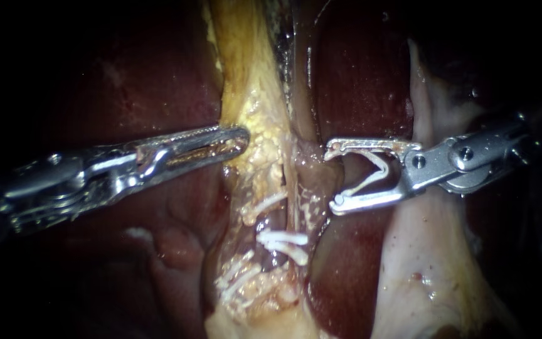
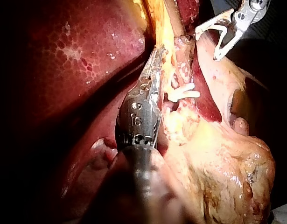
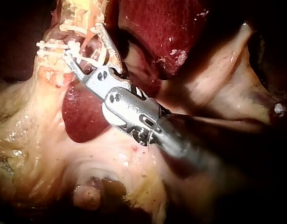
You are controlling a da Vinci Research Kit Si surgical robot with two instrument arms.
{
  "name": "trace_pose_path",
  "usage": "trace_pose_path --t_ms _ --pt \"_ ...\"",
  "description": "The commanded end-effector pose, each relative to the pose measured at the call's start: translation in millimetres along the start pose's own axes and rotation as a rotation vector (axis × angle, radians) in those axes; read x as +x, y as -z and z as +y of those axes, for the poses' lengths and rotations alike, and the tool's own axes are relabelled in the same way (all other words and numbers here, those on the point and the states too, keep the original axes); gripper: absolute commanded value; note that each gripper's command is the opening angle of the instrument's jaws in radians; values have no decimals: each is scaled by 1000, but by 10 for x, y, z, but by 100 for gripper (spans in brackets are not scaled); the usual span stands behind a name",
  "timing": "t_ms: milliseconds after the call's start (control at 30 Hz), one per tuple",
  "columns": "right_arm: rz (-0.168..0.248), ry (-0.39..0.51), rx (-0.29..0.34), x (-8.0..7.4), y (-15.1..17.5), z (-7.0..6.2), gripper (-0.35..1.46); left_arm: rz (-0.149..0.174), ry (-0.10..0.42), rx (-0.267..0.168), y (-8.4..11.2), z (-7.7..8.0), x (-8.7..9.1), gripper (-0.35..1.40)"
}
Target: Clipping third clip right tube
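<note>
Holding a loaded clip beside the right tube

Liver: dark red, fills the background behind and on both sides of the other items.

Pale tissue: a broad whitish flap under the shaft that comes in from the right.

Yellow tissue: a fatty band running down the middle.

Left instrument: the shaft enters from the left. Its long jaws lie together, with the tips touching the edge of the yellow tissue.

Right instrument: the jaws stand wide apart and grip a loaded clip from both sides. The tips are at the right edge of the right tube.

Right tube: a brownish strand just beside the yellow tissue, running top to bottom in the endoscope view.

White clips: several sit crosswise on the strands below the jaws.

Loaded clip: white and spread in a V between the jaws. It is not around the tube.
</note>
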State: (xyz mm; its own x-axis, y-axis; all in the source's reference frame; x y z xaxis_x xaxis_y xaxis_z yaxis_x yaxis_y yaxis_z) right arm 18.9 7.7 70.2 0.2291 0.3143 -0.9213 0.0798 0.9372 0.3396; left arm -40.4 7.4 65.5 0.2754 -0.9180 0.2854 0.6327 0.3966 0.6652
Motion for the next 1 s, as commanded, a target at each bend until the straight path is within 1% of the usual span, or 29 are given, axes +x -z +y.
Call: trace_pose_path --t_ms 33,100,133,167,200,233,267,300,367,433,533,567,633,667,733,800,833,900,967,1000 --pt "-1 1 0 -2 -2 0 60 0 0 0 2 0 -1 -35" --pt "-1 10 -2 -7 -5 -2 60 3 1 4 8 0 -3 -35" --pt "-1 -34 -5 -11 -9 -3 60 7 1 11 14 0 -6 -35" --pt "0 -79 -4 -16 -13 -5 60 7 2 6 21 1 -9 -35" --pt "2 -157 1 -23 -18 -6 60 9 3 1 29 1 -12 -35" --pt "3 -219 4 -29 -23 -8 60 -1 5 -3 40 2 -17 -35" --pt "3 -256 4 -36 -28 -8 60 -9 7 -3 49 2 -21 -35" --pt "4 -310 6 -45 -36 -9 60 -21 10 -4 61 2 -25 -35" --pt "7 -385 11 -59 -47 -10 60 -35 15 -6 77 2 -30 -35" --pt "-2 -437 10 -73 -61 -9 59 -50 19 -7 91 -1 -33 -35" --pt "-23 -482 0 -89 -76 -4 58 -57 23 -6 103 -8 -34 -35" --pt "-23 -493 -2 -92 -79 -3 58 -60 25 -5 105 -10 -34 -35" --pt "-23 -521 8 -96 -87 -1 58 -63 26 -5 108 -14 -35 -35" --pt "-23 -521 12 -97 -90 -1 58 -63 27 -5 109 -16 -35 -35" --pt "-26 -533 16 -97 -100 1 58 -63 28 -6 109 -18 -35 -35" --pt "-15 -546 29 -95 -108 2 58 -63 28 -6 109 -19 -35 -35" --pt "-3 -563 39 -94 -112 2 58 -63 28 -6 109 -18 -35 -35" --pt "34 -602 70 -90 -118 0 58 -63 28 -6 109 -18 -35 -35" --pt "64 -638 119 -85 -117 -6 58 -63 28 -6 110 -17 -35 -35" --pt "68 -647 141 -83 -116 -9 58 -63 28 -5 110 -17 -35 -35"
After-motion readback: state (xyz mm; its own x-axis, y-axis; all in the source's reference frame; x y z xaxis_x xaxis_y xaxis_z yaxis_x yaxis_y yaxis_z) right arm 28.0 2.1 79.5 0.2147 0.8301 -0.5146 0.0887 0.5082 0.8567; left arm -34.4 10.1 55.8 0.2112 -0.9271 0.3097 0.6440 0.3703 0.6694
